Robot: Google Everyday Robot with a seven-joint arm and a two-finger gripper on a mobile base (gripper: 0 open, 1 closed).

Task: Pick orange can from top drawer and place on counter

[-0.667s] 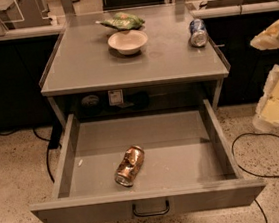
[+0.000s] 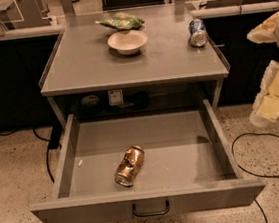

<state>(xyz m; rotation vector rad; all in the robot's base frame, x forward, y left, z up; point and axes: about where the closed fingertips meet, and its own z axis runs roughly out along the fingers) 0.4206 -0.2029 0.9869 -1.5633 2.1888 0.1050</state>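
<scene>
The orange can [image 2: 130, 165] lies on its side on the floor of the open top drawer [image 2: 212, 130], left of centre and near the front panel with its dark bar handle [image 2: 151, 210]. The can is dented, and its silver end points to the front. The counter [image 2: 89, 64] is the grey tabletop above the drawer. My gripper [image 2: 261, 114] is at the lower end of the cream arm at the right edge, outside the drawer and to the right of it, far from the can. It holds nothing that I can see.
On the counter stand a white bowl [image 2: 127, 41], a green snack bag [image 2: 121, 21] behind it and a blue and silver can [image 2: 197, 32] at the back right. Black cables [image 2: 267, 169] loop on the speckled floor to the right of the drawer and at its left.
</scene>
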